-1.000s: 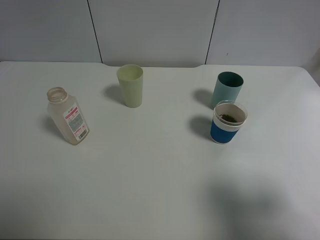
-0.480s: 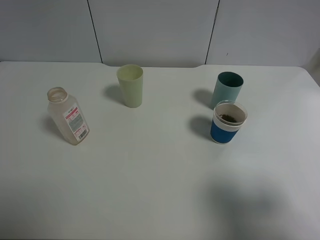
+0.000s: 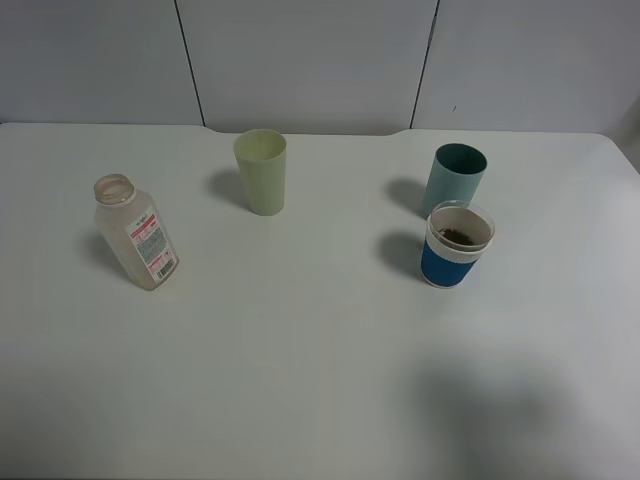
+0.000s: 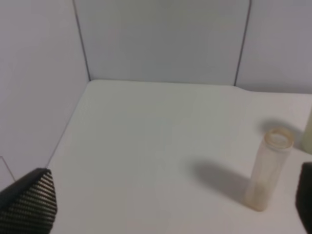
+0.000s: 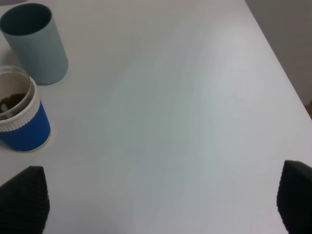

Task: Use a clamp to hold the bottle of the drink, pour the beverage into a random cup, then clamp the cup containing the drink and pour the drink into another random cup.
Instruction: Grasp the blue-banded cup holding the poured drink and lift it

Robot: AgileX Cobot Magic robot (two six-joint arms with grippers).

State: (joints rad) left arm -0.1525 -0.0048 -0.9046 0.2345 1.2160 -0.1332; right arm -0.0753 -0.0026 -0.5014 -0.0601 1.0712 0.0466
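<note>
Left arm moving; right claw (image 5: 160, 200) edge-cropped.

on the desk (image 3: 300, 340), the bottle (image 3: 137, 235) stands upright at the left. a lone tumbler (image 3: 261, 172) stands behind it and to its right, near the middle. at the right, the short cup (image 3: 456, 245), with drink (image 3: 458, 236) in it, stands just before a taller tumbler (image 3: 456, 176).

The high camera is overlooking the whole table (image 3: 300, 400). Sharing parts of its view, the left wrist camera is facing the bottle (image 4: 267, 170) from low, and the right is looking down closely on the blue-banded cup (image 5: 22, 122) and teal tumbler (image 5: 34, 44).
</note>
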